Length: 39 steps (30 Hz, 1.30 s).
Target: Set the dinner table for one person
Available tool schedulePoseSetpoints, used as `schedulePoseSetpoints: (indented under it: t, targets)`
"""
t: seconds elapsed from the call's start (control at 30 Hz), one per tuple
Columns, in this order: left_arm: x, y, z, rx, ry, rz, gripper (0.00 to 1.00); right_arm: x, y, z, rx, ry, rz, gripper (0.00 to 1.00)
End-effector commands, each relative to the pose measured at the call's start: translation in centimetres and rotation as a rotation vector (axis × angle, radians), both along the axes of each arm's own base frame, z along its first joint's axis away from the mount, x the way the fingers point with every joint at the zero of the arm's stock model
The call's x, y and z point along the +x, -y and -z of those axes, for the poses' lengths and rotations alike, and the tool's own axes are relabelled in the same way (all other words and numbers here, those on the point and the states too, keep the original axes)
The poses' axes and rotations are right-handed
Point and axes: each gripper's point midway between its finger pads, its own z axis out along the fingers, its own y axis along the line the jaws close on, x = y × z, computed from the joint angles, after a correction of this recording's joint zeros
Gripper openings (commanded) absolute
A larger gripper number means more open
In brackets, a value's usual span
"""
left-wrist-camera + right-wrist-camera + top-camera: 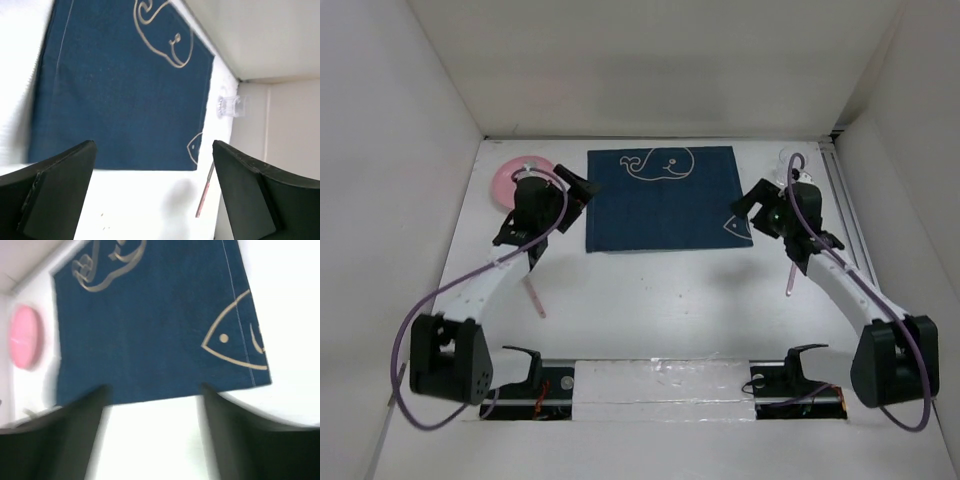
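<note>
So the placemat (662,198) lies on the tabletop (650,310), up against the far edge and roughly centred. The plate (503,180) is off its left side near the far left corner, not touching it. The glass (790,157) stands by the far right corner, just past the mat's right edge. Closer to the near edge, the left utensil (535,297) lies left of the mat and the right utensil (787,283) lies right of it.

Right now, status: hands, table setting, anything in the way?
Left hand and right hand open, empty, flanking the dark-blue whale-print cloth placemat. Large white tabletop: round pink plate far left, off the mat. Nothing in the way.
</note>
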Motion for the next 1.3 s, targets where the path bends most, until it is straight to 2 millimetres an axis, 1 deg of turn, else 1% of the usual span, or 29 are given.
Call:
schedulePoseSetpoints:
  t: [0.0,0.07,0.1,0.13,0.17,0.2,0.23,0.27,0.3,0.33,0.37,0.4,0.43,0.47,0.5,0.53,0.57,0.6,0.63,0.7,0.77,0.83,0.87,0.93,1.03,1.1,1.17,1.2,1.27]
  targets:
    - [-1.6,-1.9,-4.9,0.0,0.142,-0.078,1.0,0.5,0.3,-5.5,0.048,0.197,0.064,0.92]
    - [-1.1,-2.4,-5.6,0.031,0.147,-0.097,1.0,0.0,-0.8,-6.6,0.048,0.222,0.045,0.97]
    - [-0.8,-2.2,-5.7,0.06,0.14,-0.074,1.0,0.5,-0.5,-6.9,0.019,0.226,0.077,1.0]
    - [0.7,-1.7,-6.4,0.071,0.135,-0.055,1.0,0.9,-0.8,-6.9,-0.011,0.219,0.076,1.0]
    - [1.6,-1.3,-6.3,0.082,0.114,-0.036,1.0,2.5,-1.4,-6.5,-0.05,0.167,0.064,1.0]
    - [2.0,-0.5,-5.4,0.11,0.069,0.004,1.0,3.3,-2.0,-5.9,-0.109,0.137,0.024,1.0]
    - [3.1,0.8,-2.4,0.144,-0.025,0.041,1.0,4.4,-2.0,-5.1,-0.147,0.094,0.019,1.0]
    - [4.8,1.8,-4.6,0.15,-0.006,0.042,1.0,5.6,-1.9,-4.3,-0.188,0.046,0.022,1.0]
    - [5.7,1.9,-3.7,0.201,-0.04,0.015,1.0,7.6,-2.4,-2.5,-0.229,-0.056,0.003,1.0]
    - [5.6,2.5,-2.2,0.231,-0.111,0.027,1.0,8.6,-2.4,-1.4,-0.277,-0.09,-0.026,1.0]
    - [7.1,4.0,-1.2,0.245,-0.149,0.052,1.0,9.5,-2.8,-0.5,-0.299,-0.118,-0.055,1.0]
    - [7.4,4.3,0.0,0.27,-0.188,0.049,1.0,11.2,-3.2,1.3,-0.328,-0.191,-0.074,1.0]
    - [7.3,4.0,1.6,0.299,-0.253,0.046,1.0,11.9,-3.4,2.1,-0.344,-0.222,-0.086,1.0]
    - [7.8,3.9,4.5,0.32,-0.328,0.03,1.0,12.6,-3.5,2.9,-0.351,-0.248,-0.09,1.0]
    - [8.2,4.6,4.7,0.31,-0.346,0.027,1.0,13.1,-3.9,3.6,-0.361,-0.267,-0.117,1.0]
    - [8.3,4.5,5.6,0.326,-0.373,0.022,1.0,14.0,-4.1,5.0,-0.377,-0.307,-0.131,1.0]
    - [7.9,4.2,8.1,0.358,-0.448,0.023,1.0,14.2,-3.9,5.8,-0.392,-0.339,-0.127,1.0]
    - [8.1,4.5,8.3,0.371,-0.454,0.025,1.0,14.3,-3.6,6.4,-0.41,-0.363,-0.117,1.0]
    - [7.9,3.9,9.1,0.401,-0.475,0.005,1.0,13.9,-3.6,7.5,-0.425,-0.392,-0.105,1.0]
    - [7.0,4.4,10.9,0.449,-0.516,0.026,1.0,13.4,-3.5,8.7,-0.423,-0.413,-0.099,1.0]
    - [6.9,3.9,11.5,0.471,-0.53,0.013,1.0,12.0,-3.6,10.3,-0.411,-0.441,-0.122,1.0]
    - [6.0,3.3,12.8,0.495,-0.563,0.008,1.0,10.9,-4.0,10.8,-0.403,-0.442,-0.142,1.0]
    - [5.7,3.2,13.2,0.499,-0.574,0.01,1.0,9.9,-3.9,11.7,-0.401,-0.463,-0.151,1.0]
    - [5.3,2.8,14.4,0.521,-0.592,0.013,1.0,9.1,-3.6,12.2,-0.399,-0.485,-0.134,1.0]
    - [4.6,2.5,15.7,0.532,-0.618,0.017,1.0,7.7,-3.9,12.6,-0.414,-0.49,-0.146,1.0]
    - [3.5,2.1,17.3,0.545,-0.651,0.021,1.0,7.1,-4.3,12.9,-0.425,-0.49,-0.166,1.0]
    - [3.4,2.2,16.9,0.526,-0.622,0.023,1.0,7.0,-4.3,13.3,-0.427,-0.499,-0.167,1.0]
    - [2.6,1.9,17.9,0.534,-0.643,0.026,1.0,6.9,-4.6,13.3,-0.43,-0.498,-0.163,1.0]
    - [2.6,1.9,17.6,0.53,-0.633,0.025,1.0,7.1,-4.7,13.5,-0.43,-0.499,-0.163,1.0]
